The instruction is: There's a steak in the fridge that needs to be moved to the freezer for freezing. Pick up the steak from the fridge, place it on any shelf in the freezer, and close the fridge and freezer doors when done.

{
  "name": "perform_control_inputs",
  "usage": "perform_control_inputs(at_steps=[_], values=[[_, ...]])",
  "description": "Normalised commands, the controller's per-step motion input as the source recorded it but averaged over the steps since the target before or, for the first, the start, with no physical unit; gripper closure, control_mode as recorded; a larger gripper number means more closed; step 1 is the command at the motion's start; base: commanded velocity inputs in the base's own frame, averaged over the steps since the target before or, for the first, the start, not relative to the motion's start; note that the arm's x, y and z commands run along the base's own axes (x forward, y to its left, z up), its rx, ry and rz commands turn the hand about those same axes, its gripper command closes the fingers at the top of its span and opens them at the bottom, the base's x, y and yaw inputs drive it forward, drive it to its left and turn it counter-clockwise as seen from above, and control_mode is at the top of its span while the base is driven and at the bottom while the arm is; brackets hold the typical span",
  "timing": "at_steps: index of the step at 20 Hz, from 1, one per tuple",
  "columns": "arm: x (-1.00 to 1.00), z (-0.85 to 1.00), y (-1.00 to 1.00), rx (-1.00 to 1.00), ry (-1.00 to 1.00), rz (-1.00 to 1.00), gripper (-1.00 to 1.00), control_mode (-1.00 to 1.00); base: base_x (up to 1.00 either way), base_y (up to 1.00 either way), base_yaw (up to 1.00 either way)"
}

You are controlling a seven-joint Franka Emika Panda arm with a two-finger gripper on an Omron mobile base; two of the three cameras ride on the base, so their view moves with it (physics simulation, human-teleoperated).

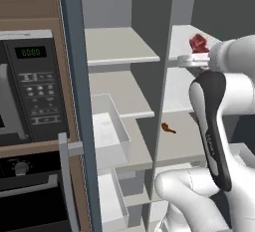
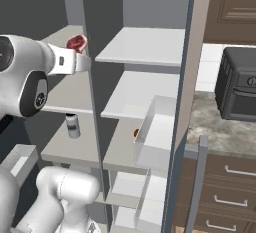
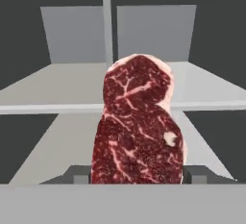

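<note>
The red-pink marbled steak [image 3: 138,127] stands upright between my fingertips [image 3: 194,174], and my gripper [image 3: 137,176] is shut on it. It hangs at upper-shelf height just in front of the unit's centre divider [image 3: 106,21]. The steak [image 1: 198,42] and gripper [image 1: 193,56] show by the right compartment in the left base view. In the right base view the steak [image 2: 76,42] and gripper [image 2: 80,54] show by the left one. Both slate-blue doors [image 1: 74,76] [image 2: 186,102] stand open. I cannot tell which half is the freezer.
A brown-orange drumstick-like item [image 1: 168,128] lies on a middle right shelf, a small can [image 2: 73,125] on a left one. Clear door bins [image 1: 107,126] [image 2: 155,132] jut inward. Microwave [image 1: 30,86] and oven [image 1: 25,186] flank the left, a black appliance [image 2: 240,84] the right counter.
</note>
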Motion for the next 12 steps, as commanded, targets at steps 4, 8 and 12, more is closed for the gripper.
perform_control_inputs(at_steps=[4, 8, 12], values=[[0.18, 0.00, 0.84, 0.00, 0.01, 0.14, 1.00, -1.00, 0.00, 0.00, 0.00], [0.37, 0.16, 0.70, 0.00, 0.09, 0.15, 1.00, -1.00, 0.00, 0.00, 0.00], [0.66, 0.17, 0.47, 0.01, 0.18, 0.16, 1.00, -1.00, 0.00, 0.00, 0.00]])
